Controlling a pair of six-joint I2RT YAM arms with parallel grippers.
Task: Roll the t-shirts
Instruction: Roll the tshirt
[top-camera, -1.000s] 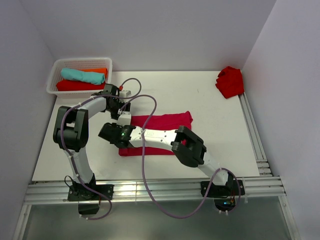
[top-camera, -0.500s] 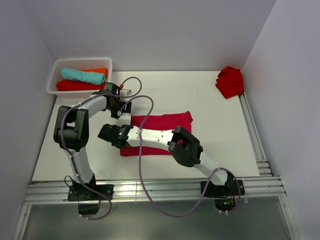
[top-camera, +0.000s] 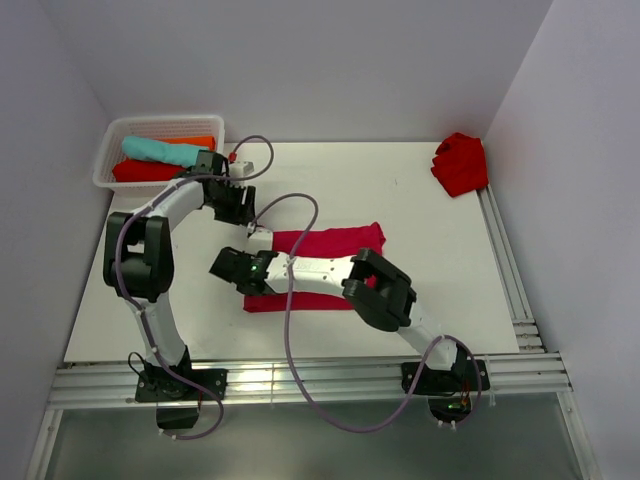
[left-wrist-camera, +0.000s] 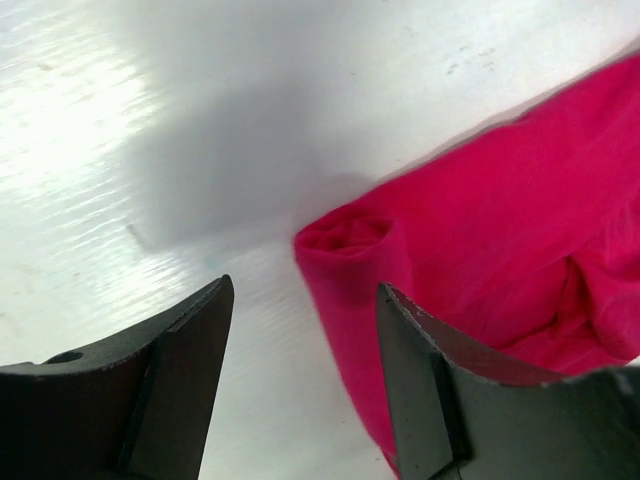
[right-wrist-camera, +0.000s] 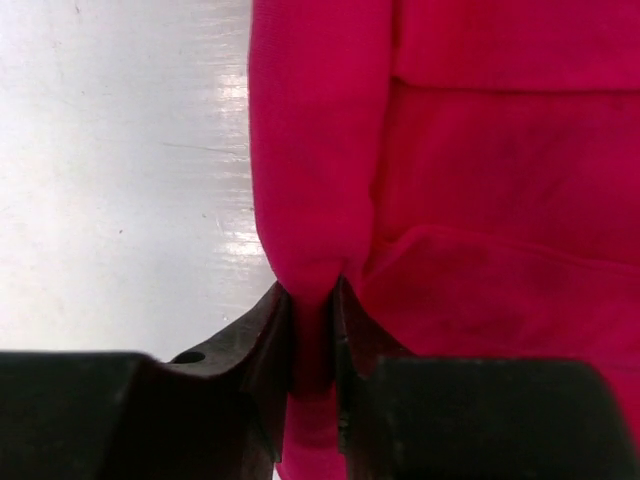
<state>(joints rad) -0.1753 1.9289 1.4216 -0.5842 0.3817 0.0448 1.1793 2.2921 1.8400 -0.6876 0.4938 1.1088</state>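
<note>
A pinkish-crimson t-shirt (top-camera: 335, 242) lies folded into a long strip at mid-table. My right gripper (top-camera: 228, 268) is at the strip's left end. In the right wrist view it (right-wrist-camera: 313, 340) is shut on a raised fold of the crimson cloth (right-wrist-camera: 470, 150). My left gripper (top-camera: 245, 215) hovers just behind the shirt's far left corner. In the left wrist view it (left-wrist-camera: 305, 375) is open and empty. A small rolled corner of the shirt (left-wrist-camera: 350, 235) lies ahead of its jaws on the white table.
A white basket (top-camera: 112, 140) at the back left holds rolled teal (top-camera: 165, 151), orange (top-camera: 198, 142) and scarlet (top-camera: 150, 172) tees. A crumpled scarlet t-shirt (top-camera: 461, 162) lies at the back right by the wall. Metal rails run along the near and right table edges.
My left gripper has drawn back from the shirt's left corner toward the basket. My right gripper, half open before, has moved down and closed on the cloth.
</note>
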